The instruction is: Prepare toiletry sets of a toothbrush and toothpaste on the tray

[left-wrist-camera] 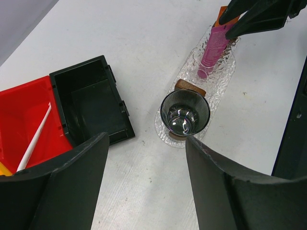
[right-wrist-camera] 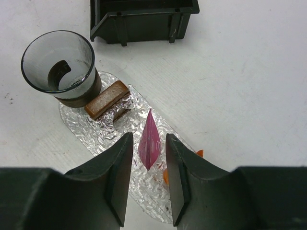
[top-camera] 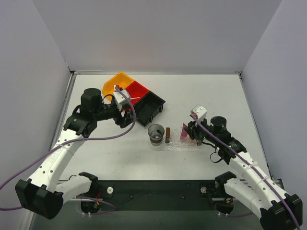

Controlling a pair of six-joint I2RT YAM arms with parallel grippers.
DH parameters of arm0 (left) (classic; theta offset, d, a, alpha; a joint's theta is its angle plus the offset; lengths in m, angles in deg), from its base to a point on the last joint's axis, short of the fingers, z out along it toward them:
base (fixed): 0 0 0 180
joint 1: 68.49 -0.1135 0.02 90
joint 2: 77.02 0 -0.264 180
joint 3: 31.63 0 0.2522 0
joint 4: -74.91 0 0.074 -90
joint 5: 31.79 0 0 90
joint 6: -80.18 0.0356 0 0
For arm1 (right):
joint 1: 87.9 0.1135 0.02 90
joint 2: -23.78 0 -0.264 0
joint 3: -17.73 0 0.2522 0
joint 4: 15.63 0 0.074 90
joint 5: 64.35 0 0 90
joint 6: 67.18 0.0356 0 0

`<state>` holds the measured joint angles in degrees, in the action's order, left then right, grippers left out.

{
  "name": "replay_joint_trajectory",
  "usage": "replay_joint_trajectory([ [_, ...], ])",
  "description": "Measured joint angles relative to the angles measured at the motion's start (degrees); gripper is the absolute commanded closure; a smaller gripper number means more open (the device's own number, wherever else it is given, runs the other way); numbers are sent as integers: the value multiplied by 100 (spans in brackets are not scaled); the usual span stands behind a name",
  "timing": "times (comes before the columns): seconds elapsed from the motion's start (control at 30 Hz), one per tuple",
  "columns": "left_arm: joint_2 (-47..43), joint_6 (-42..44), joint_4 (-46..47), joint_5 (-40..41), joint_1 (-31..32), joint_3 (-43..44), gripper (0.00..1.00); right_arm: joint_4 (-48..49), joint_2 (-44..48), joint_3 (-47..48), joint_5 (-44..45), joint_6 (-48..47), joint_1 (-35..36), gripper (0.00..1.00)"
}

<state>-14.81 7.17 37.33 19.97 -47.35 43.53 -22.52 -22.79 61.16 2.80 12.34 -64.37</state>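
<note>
The white toothbrush (left-wrist-camera: 36,136) lies in the red bin (left-wrist-camera: 19,110). My left gripper (left-wrist-camera: 146,139) is open and empty, above the bare table beside the black bin; it also shows in the top view (top-camera: 127,111). The magenta toothpaste tube (right-wrist-camera: 149,141) rests on the clear bumpy tray (right-wrist-camera: 96,139). My right gripper (right-wrist-camera: 148,138) straddles the tube with a small gap on each side, so it is open. The orange toothpaste tube (right-wrist-camera: 165,175) lies on the tray, mostly hidden behind my right finger. In the top view the right gripper (top-camera: 194,135) is over the tray's right end (top-camera: 178,146).
A smoky glass cup (top-camera: 156,133) stands in the rack's left end on the tray, with a brown block (top-camera: 168,134) beside it. The orange bin (top-camera: 116,82), red bin (top-camera: 137,91) and black bin (top-camera: 152,106) sit in a row at the back left. The black bin (left-wrist-camera: 91,103) is empty.
</note>
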Motion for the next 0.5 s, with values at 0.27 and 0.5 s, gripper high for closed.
replay_joint_trajectory([
  [0.27, -2, 15, 2, 0, 0, 0, 25, -39, 138, 9, 0, -13, -31, 63],
  [0.5, -4, -15, 79, 26, 0, -98, 24, -306, 380, 531, 212, 35, -31, 54],
])
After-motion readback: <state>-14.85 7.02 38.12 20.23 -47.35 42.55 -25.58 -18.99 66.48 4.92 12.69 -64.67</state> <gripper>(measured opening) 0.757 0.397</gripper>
